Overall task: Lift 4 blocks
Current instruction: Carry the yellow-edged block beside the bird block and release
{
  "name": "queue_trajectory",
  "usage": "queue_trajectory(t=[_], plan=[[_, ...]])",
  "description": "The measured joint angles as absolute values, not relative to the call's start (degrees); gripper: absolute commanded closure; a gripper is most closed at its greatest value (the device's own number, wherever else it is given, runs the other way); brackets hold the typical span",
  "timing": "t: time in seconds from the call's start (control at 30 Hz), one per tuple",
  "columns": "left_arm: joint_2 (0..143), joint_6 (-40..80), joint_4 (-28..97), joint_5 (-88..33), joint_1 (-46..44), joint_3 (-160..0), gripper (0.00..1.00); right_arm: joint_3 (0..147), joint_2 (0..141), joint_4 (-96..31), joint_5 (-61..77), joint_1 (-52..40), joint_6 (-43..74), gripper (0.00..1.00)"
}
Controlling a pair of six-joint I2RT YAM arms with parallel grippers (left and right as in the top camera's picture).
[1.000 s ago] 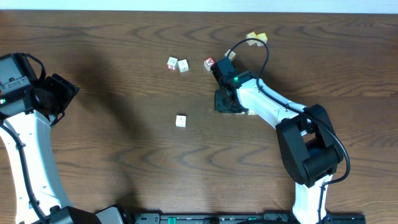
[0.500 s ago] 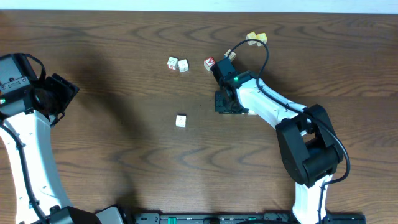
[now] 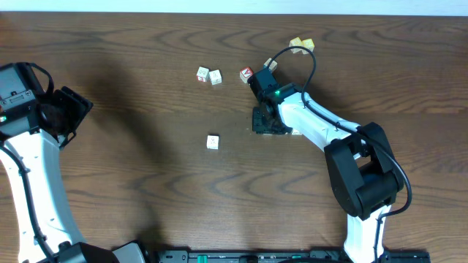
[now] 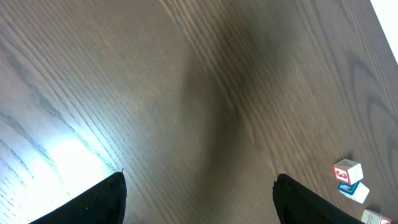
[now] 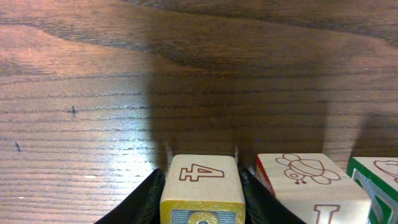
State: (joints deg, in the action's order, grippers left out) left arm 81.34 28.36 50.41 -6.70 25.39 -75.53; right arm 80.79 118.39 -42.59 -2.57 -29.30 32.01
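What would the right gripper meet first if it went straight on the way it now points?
The block marked 4, which already sits between its fingers. Beyond that block only bare table shows, at a depth I cannot judge.

The left claw (image 4: pixel 200 196) spreads wide above the wooden table (image 4: pixel 186 93), a red-marked cube (image 4: pixel 347 171) beside a blue-faced cube (image 4: pixel 356 191).

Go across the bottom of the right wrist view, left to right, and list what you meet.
Black gripper finger → cream wooden cube with a "4" on top and a yellow-rimmed front → second black finger → cream wooden cube with a red-outlined insect drawing → green-edged wooden cube cut off by the frame.
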Motion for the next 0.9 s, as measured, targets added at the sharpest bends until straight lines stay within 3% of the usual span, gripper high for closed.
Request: queue_trajectory(t=[0.9], plan=[[81.34,28.36,50.41,-6.70,25.39,-75.53,0.24,89.91,118.39,-51.37,-1.87,-29.32,31.14,0.64]])
